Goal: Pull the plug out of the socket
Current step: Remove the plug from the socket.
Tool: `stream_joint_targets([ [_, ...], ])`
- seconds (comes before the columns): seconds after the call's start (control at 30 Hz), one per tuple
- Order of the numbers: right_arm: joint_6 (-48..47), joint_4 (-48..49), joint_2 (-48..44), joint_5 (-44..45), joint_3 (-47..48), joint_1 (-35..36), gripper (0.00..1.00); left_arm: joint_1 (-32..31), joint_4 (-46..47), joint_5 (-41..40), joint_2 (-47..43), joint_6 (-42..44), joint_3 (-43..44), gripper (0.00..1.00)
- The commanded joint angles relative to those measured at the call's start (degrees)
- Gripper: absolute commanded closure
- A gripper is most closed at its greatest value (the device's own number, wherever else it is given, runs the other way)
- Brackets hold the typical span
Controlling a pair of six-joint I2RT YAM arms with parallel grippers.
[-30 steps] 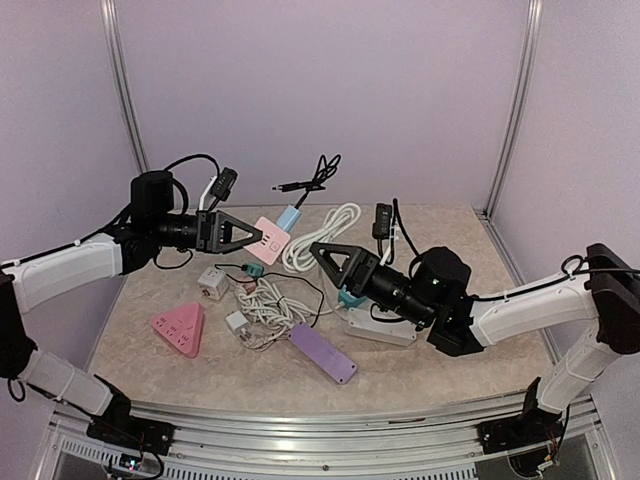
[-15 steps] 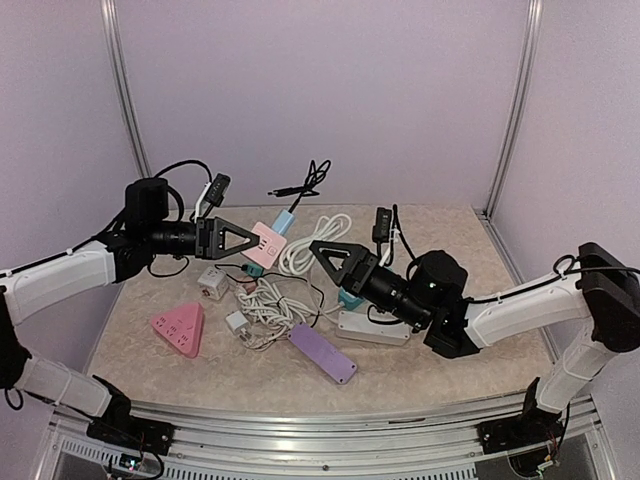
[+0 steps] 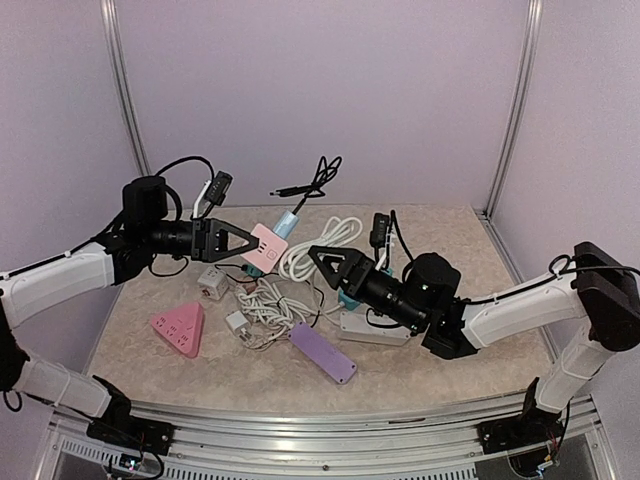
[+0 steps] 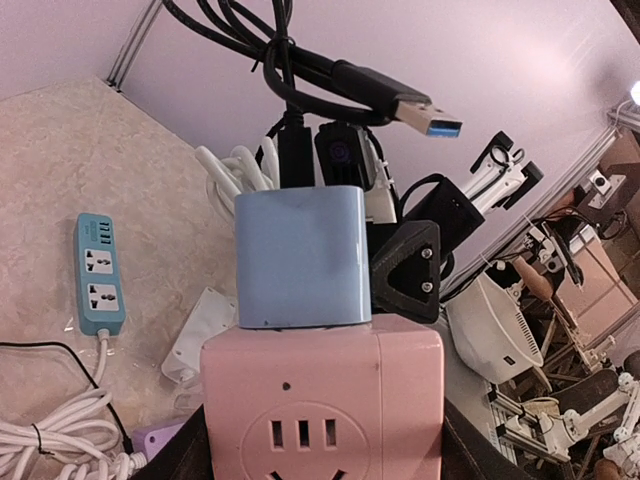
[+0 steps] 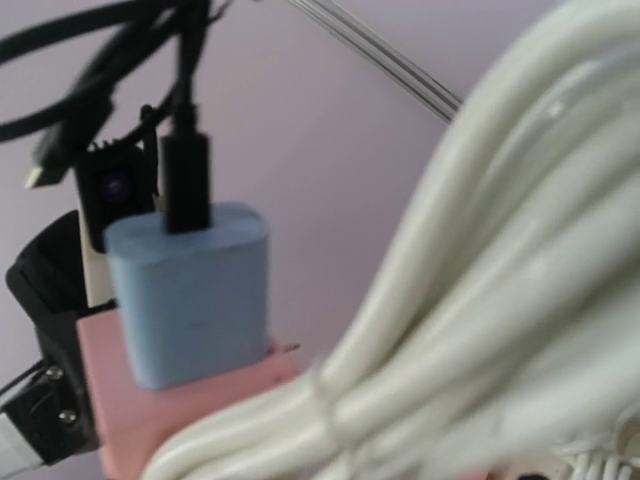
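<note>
The left pincer (image 3: pixel 249 241) is clenched on a pink socket cube (image 3: pixel 269 241) and holds it in the air above the back left part of the table (image 3: pixel 465 245), clear of the clutter below. In the left wrist view, dark fingers (image 4: pixel 188 462) flank the cube's lower sides. Its near face shows a round recess with three short slots and a small dot above them.

The plug (image 3: pixel 287 220) sits seated in the far face of the socket. It is a pale blue block with rounded corners and a smooth, unmarked side, about half as wide as the cube. A black cable (image 4: pixel 292 70) enters its outer end, loops above it, and ends in a metal USB connector (image 4: pixel 421 108) with a blue insert.

The right pincer (image 3: pixel 318 256) hangs just below and to the right of the socket, pointing towards it and apart from it. It is spread wide. Its wrist camera sees the blue plug on the pink cube past a blurred white cable coil (image 5: pixel 480 280).

On the table lie a pink triangular strip (image 3: pixel 180 328) and a purple strip (image 3: pixel 322 352).
</note>
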Motion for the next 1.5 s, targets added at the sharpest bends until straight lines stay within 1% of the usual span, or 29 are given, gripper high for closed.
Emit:
stream_joint_targets([
  [0.0,-3.4,-0.6,-0.4,-1.2,0.9,-0.3,0.16,-1.5,6.6,4.9,-1.1,0.7,1.8,0.94],
  [0.27,-3.0,1.5,0.2,-1.3,1.4,-0.4,0.16,-3.1,4.8,5.2,-0.2,2.0,2.5,0.94],
  [0.43,-2.7,1.8,0.4,-1.7,1.8,-0.4,0.19,-3.6,4.5,5.6,0.3,2.1,2.7,0.94],
  [0.57,-2.0,2.5,0.8,-1.7,1.8,-0.3,0.24,-4.0,3.0,5.5,0.6,3.4,3.2,0.95],
  [0.67,-1.7,2.6,1.3,-2.0,2.0,-0.4,0.32,-4.1,2.4,5.1,0.6,3.9,3.4,0.95],
  [0.77,-1.4,2.3,1.7,-1.9,2.0,-0.3,0.52,-4.0,1.9,4.5,0.3,4.3,3.4,0.95],
  [0.87,-1.1,2.6,1.8,-1.7,1.6,-0.3,0.68,-3.8,1.7,4.2,0.2,4.4,3.4,0.95],
  [1.13,-2.1,1.4,1.2,-1.2,1.5,-0.4,0.99,-1.8,4.2,4.8,0.5,1.4,3.0,0.96],
  [1.3,-3.5,0.4,0.7,-0.8,1.4,-0.5,1.0,-0.3,6.3,6.4,1.3,-1.5,2.9,0.97],
  [1.37,-4.0,-0.1,0.3,-0.4,1.2,-0.5,1.0,0.6,7.7,6.9,1.9,-3.3,2.7,0.99],
  [1.47,-4.8,-0.9,-0.3,0.0,1.0,-0.4,1.0,1.4,9.0,6.9,2.4,-4.8,2.3,1.0],
])
